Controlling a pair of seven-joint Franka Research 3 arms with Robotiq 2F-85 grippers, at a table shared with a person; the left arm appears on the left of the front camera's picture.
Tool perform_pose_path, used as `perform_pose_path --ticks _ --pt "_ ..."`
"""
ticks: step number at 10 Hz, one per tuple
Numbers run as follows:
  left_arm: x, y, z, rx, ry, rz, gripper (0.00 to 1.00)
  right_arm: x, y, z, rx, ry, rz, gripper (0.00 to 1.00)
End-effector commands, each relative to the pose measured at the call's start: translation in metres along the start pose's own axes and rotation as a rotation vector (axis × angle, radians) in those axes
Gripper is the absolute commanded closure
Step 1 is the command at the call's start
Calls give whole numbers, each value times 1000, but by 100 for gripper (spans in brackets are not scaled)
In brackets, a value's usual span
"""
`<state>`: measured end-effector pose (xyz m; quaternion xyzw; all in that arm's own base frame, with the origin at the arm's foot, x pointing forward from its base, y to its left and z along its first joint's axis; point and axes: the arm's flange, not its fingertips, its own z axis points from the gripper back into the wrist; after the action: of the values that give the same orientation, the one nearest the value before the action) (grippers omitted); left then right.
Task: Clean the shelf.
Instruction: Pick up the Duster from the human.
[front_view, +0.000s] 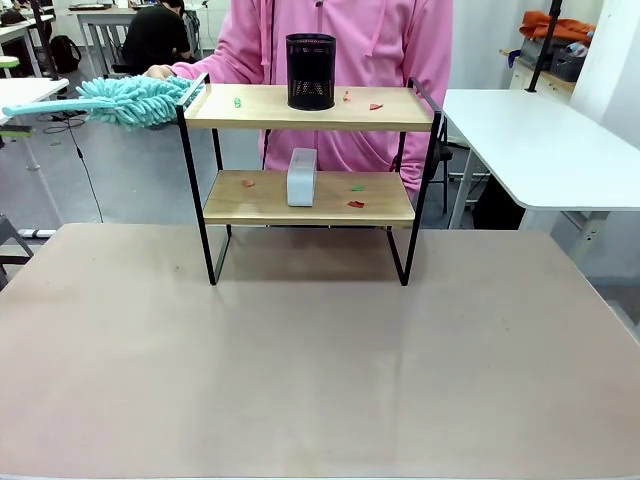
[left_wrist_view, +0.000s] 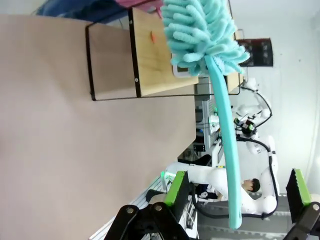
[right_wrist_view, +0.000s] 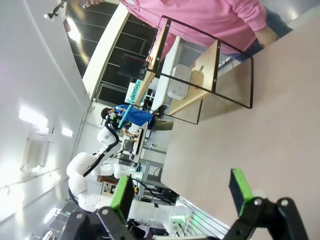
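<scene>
The shelf (front_view: 260, 106) stands at the far middle of the table, a two-tier wooden rack in a black frame. Small red and green scraps (front_view: 376, 106) lie on both boards. A black mesh cup (front_view: 311, 71) sits on the top board and a white box (front_view: 301, 177) on the lower one. A person's hand (front_view: 158, 71) holds a teal fluffy duster (front_view: 140, 100) beside the shelf's left rail, its handle pointing left. In the left wrist view the duster handle (left_wrist_view: 226, 150) runs down between the fingers of my open left gripper (left_wrist_view: 239, 189), and whether they touch it is unclear. My right gripper (right_wrist_view: 181, 190) is open and holds nothing, far from the shelf (right_wrist_view: 195, 97).
The person in a pink top (front_view: 400, 40) stands right behind the shelf. The beige table (front_view: 300, 380) stretches bare in front of the shelf. A white desk (front_view: 540, 140) stands at the far right.
</scene>
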<state>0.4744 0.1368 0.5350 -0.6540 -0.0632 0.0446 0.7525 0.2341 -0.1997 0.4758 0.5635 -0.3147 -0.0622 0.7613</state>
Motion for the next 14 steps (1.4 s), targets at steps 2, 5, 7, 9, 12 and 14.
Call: perform_pose_path --ticks 2,5,7,9,12,14 --pt "10 -4 -22 28 38 69 0 4 1 0 13 -9 31 0" --pt "14 -1 -28 8 31 100 0 4 1 0 13 -9 31 0" --pt "15 0 -27 1 23 101 0 4 1 0 13 -9 31 0" --pt "15 1 -28 2 23 94 57 4 1 0 13 -9 31 0" --pt "13 1 -29 1 23 85 100 4 1 0 13 -9 31 0" --pt "11 1 -28 2 20 80 93 4 1 0 13 -9 31 0"
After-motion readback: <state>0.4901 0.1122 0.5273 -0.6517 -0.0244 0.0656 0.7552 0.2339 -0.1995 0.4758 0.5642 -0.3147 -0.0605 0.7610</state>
